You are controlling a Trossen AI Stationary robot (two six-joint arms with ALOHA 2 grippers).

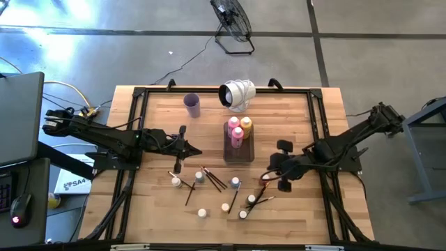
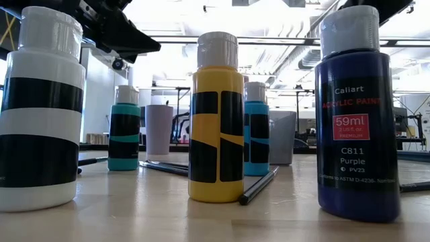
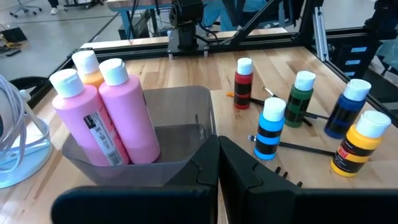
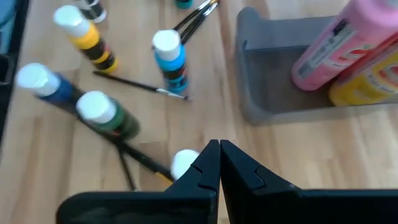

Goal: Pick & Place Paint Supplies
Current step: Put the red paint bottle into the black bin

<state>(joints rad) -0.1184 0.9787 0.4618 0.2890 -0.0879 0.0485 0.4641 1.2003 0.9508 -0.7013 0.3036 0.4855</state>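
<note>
Two pink bottles [image 3: 127, 112] and a yellow one [image 3: 87, 65] stand in the clear grey tray [image 1: 240, 153] at the table's middle. Small white-capped bottles [image 1: 235, 182] and thin paintbrushes [image 1: 212, 178] lie scattered toward the near edge. The low view shows a yellow bottle [image 2: 216, 117] and a purple one [image 2: 356, 114] up close. My left gripper [image 3: 217, 158] is shut, hovering left of the tray [image 3: 186, 143]. My right gripper [image 4: 219, 158] is shut, slanting down over the table right of the tray. A white cap [image 4: 182, 163] shows just past its fingers, partly hidden.
A lilac cup [image 1: 192, 104] and a white round object [image 1: 237, 94] stand at the table's far side. A black frame [image 1: 139, 94] runs around the tabletop. The bare wood right of the tray [image 1: 293, 125] holds nothing.
</note>
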